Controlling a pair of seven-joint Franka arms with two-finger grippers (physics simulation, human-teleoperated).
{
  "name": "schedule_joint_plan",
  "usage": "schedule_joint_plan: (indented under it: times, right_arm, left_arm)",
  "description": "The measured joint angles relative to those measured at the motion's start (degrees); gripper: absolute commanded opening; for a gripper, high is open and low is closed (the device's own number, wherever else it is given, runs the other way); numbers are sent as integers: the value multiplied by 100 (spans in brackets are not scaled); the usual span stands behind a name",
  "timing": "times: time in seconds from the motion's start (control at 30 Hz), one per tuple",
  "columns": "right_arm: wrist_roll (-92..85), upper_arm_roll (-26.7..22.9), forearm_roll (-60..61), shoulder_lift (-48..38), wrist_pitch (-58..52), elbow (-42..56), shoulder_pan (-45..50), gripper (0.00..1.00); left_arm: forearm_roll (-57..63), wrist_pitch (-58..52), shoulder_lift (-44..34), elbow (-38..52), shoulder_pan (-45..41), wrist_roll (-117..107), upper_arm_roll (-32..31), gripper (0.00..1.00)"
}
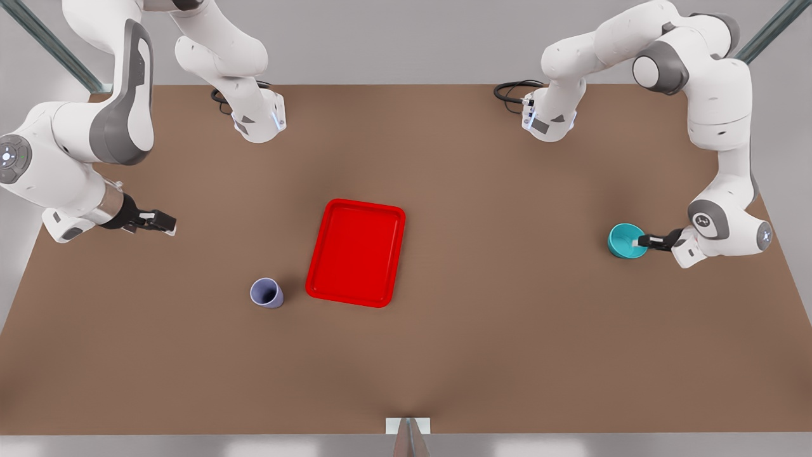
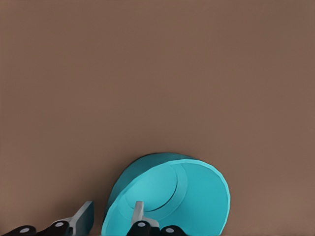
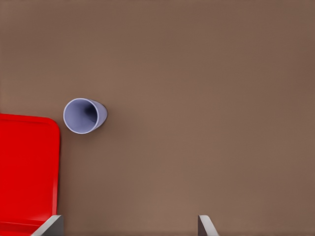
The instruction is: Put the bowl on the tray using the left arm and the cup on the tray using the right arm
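Note:
The teal bowl [image 1: 625, 240] sits on the table at the front view's right. My left gripper [image 1: 639, 241] reaches over its rim from the side. In the left wrist view, the left gripper [image 2: 113, 209] is open and narrow: one finger is inside the bowl [image 2: 197, 196], the other outside, with a small gap to the wall. The lilac cup [image 1: 266, 292] stands just beside the red tray [image 1: 355, 252], on the front view's left. My right gripper [image 1: 166, 222] hovers open above the table, away from the cup [image 3: 83, 116]; nothing lies between the fingers of this gripper [image 3: 129, 225]. The tray [image 3: 24, 167] holds nothing.
Brown table [image 1: 507, 330] with wide bare areas around the tray. Both arm bases stand at the far edge with black cables [image 1: 510, 92]. A small white bracket [image 1: 408, 425] sits at the near edge.

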Motion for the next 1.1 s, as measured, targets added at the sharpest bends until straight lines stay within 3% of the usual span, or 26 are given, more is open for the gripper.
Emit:
schedule_joint_plan:
  times: [0.27,0.6,0.7,0.87,0.97,1.03,1.1]
  right_arm:
    - [0,0,1,0,9,0,4,100]
    - [0,0,1,0,0,0,3,100]
    - [0,0,1,8,6,0,1,100]
    - [0,0,1,2,9,0,3,100]
    - [0,0,1,6,-8,0,-9,100]
    - [0,0,1,3,-14,0,-8,100]
    - [0,0,1,0,-22,-9,-2,100]
  left_arm:
    - [4,55,10,0,-23,-35,0,21]
    - [247,-144,-243,8,-239,-227,0,21]
    - [371,-622,-1115,65,-1449,-1344,-2,21]
    - [448,-655,-1198,654,-3325,-3283,-117,21]
    - [470,-881,-902,1182,-3357,-4461,-713,21]
    - [469,-903,-642,1655,-3397,-5877,-1520,21]
    - [458,-877,-628,1713,-3857,-6902,-1715,21]
